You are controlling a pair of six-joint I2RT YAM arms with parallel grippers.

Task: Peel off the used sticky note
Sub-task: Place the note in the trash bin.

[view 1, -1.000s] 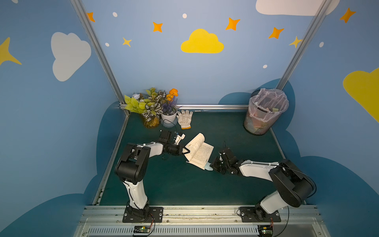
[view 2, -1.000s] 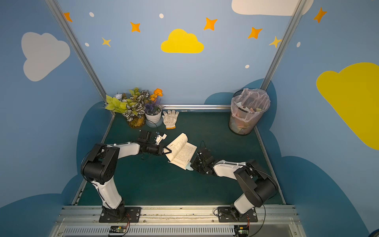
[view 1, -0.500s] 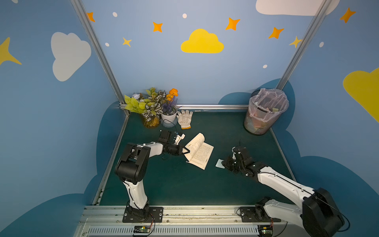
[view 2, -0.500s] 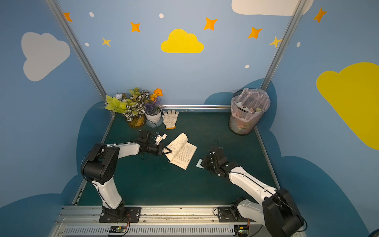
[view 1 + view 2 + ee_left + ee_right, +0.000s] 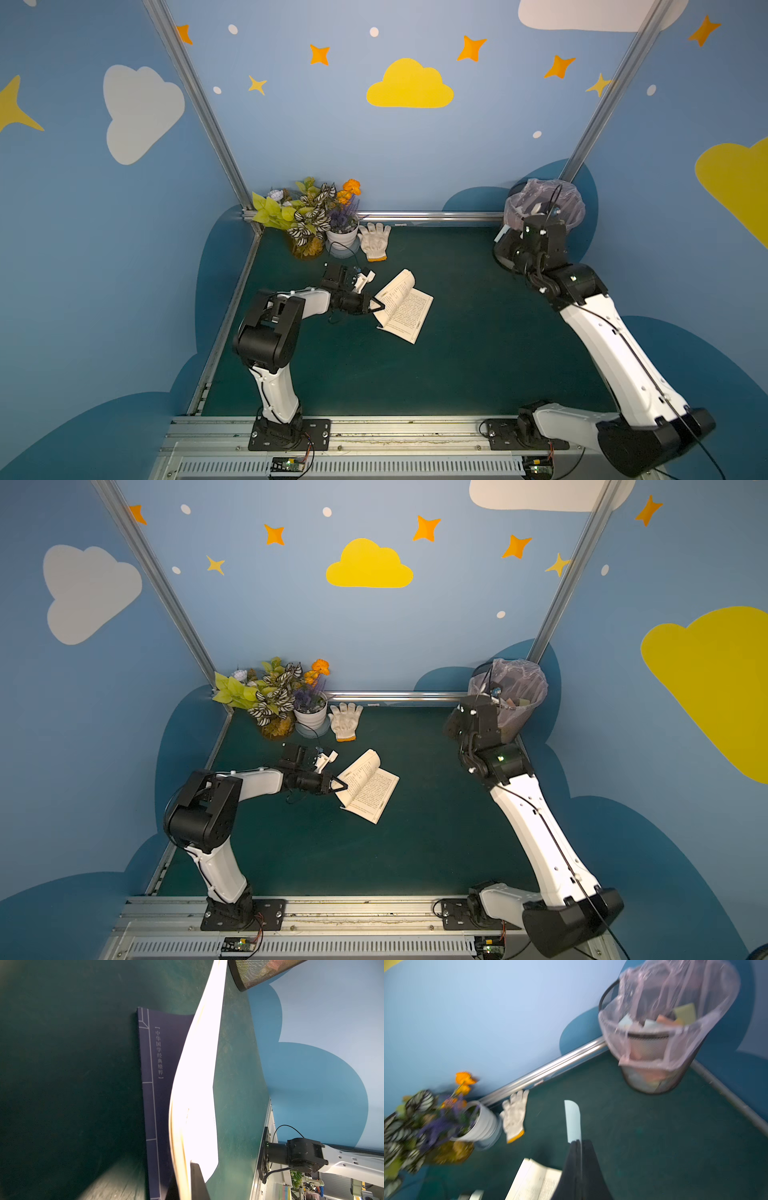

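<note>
The right fingers (image 5: 572, 1167) were clenched on one edge of the pale blue sticky note (image 5: 572, 1121). So the note was off the page and up in the air, standing out past the tips. It was near the bin (image 5: 639, 1082) but, as we judged, not over its opening; in the right wrist view the desk (image 5: 654, 1147) lay under it. The left fingers (image 5: 198, 1180) were clenched on a corner of the raised pages of the book (image 5: 409, 309), which lay open on the desk w/ its dark cover down.

What could go wrong, in our opinion:

1. Release too early: the note is light paper, it could drift and land on the desk beside the bin.
2. Glue strip: if the sticky side touched a finger pad, the note could hang there after the fingers open. We could not tell which side faced which.
3. The thin plastic liner (image 5: 716, 1001) stood loose above the rim. The note or the fingers could catch it, and the bin could shift or tip.
4. The right wrist view was blurred, so the arm was prob. moving fast. The grip was only on the edge, so the note could slip out.
5. Left side: any pull on the pinched pages could crease or tear them, or drag the book.
</note>
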